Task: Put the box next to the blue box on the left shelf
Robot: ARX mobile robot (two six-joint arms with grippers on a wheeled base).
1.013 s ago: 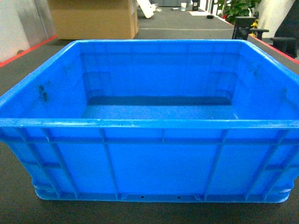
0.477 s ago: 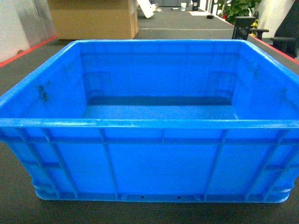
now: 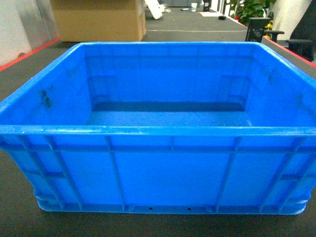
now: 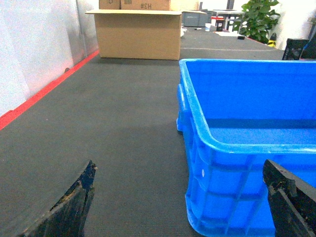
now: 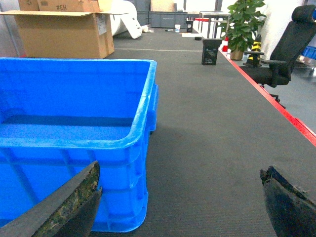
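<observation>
Blue crate (image 3: 163,133) resting empty on dark floor mat (image 4: 113,128), directly ahead; no shelf in sight. Risk of tipping or slipping if gripped unevenly, given width and smooth rim. Left hand (image 4: 182,197) spread wide, straddling the near-left corner; right hand (image 5: 182,202) spread wide beside the near-right corner, neither touching.

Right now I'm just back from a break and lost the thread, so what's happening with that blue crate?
Nothing is holding it yet. The crate sits empty on the dark floor, right in front of the robot. The left claw is open beside the crate's left corner, and the right claw is open by its right corner, neither touching it. A cardboard box stands further back. No shelf is in view.
</observation>
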